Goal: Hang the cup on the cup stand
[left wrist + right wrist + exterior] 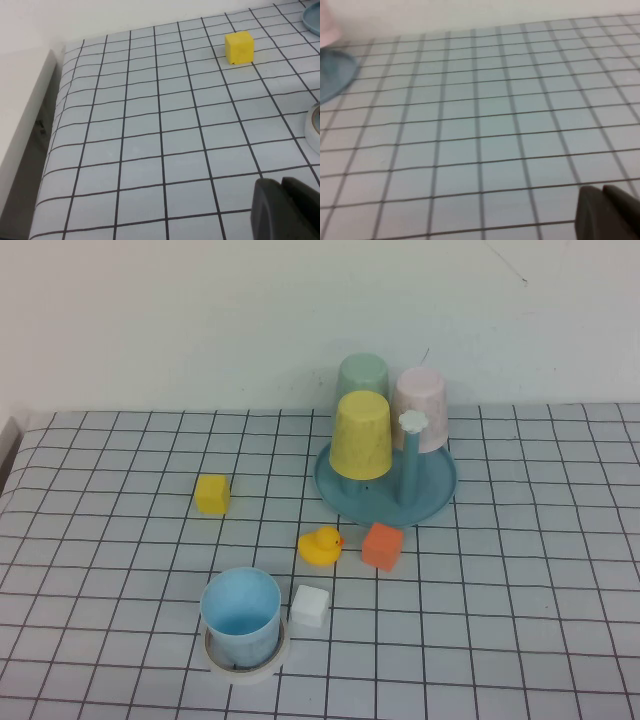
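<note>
The cup stand (386,485) sits toward the back of the checked table (520,590), yellow, pink and green cups already on its pegs. The light blue cup (241,614) stands upright near the front, in a white ring. It looks light, stiff and slick; pinching its rim seems best. The left gripper (286,210) and right gripper (607,214) hang well above bare cloth, both closed and empty.
</note>
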Motion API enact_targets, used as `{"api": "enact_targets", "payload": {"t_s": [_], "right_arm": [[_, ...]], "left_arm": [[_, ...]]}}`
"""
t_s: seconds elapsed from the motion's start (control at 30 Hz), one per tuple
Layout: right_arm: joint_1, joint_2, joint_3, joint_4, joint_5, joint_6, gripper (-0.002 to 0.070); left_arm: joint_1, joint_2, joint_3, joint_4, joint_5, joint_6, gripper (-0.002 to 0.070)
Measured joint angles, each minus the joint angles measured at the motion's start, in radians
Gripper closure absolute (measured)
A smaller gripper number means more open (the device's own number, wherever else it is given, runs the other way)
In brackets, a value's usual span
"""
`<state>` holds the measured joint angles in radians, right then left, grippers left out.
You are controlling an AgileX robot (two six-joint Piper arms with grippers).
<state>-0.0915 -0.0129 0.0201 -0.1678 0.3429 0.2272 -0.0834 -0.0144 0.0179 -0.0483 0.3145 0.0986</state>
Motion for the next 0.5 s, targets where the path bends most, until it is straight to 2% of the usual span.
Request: {"api": "enact_targets", "payload": {"t_s": [0.5], "right_arm": [[-0.037, 0.0, 0.0, 0.0, 0.0, 0.0, 0.0678]], "left_arm": [[0.0, 0.0, 0.0, 0.001, 0.0, -0.002, 0.0676]]}}
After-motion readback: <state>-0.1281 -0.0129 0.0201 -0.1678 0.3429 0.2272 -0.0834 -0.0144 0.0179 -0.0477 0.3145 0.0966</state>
